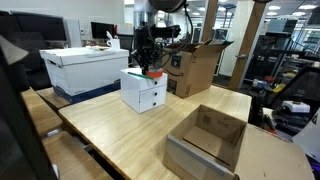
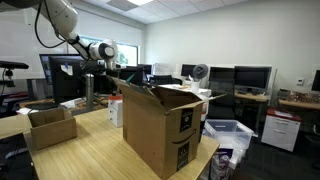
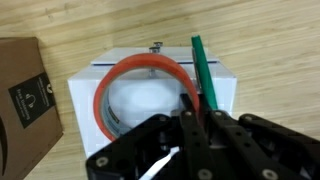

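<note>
In the wrist view my gripper point(image 3: 195, 122) is shut on the rim of an orange ring point(image 3: 145, 62), which hangs just above a small white drawer unit point(image 3: 225, 90). A green strip point(image 3: 199, 70) runs down into the same gap between the fingers beside the ring's edge. In an exterior view the gripper point(image 1: 150, 66) stands over the top of the white drawer unit point(image 1: 143, 92), with a bit of the orange ring point(image 1: 154, 73) showing under it. The arm point(image 2: 92, 50) reaches in from the left; the tall cardboard box hides part of the gripper there.
An open tall cardboard box point(image 1: 196, 66) stands in front of the drawer unit and fills the foreground point(image 2: 160, 125). A low open cardboard box point(image 1: 207, 140) sits near the wooden table's point(image 1: 110, 130) front edge. A white bin point(image 1: 85, 68) stands to the right.
</note>
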Action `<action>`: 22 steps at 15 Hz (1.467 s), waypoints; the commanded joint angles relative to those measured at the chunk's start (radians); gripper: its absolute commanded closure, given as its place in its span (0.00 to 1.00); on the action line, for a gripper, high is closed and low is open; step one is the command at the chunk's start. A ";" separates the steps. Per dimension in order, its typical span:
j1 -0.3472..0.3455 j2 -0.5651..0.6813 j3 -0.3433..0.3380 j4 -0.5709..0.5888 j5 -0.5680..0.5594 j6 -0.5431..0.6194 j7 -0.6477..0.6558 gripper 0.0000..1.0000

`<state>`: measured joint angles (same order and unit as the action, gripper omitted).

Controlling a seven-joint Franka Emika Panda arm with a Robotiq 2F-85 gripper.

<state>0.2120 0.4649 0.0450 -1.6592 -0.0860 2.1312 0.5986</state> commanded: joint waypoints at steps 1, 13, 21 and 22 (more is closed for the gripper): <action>0.013 0.041 -0.016 0.034 0.012 -0.001 0.019 0.94; 0.016 0.109 -0.040 0.122 0.004 -0.011 0.023 0.94; 0.019 0.127 -0.054 0.146 -0.002 -0.014 0.023 0.92; 0.020 0.125 -0.056 0.144 -0.003 -0.015 0.024 0.66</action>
<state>0.2209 0.5590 0.0048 -1.5184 -0.0864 2.1207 0.6054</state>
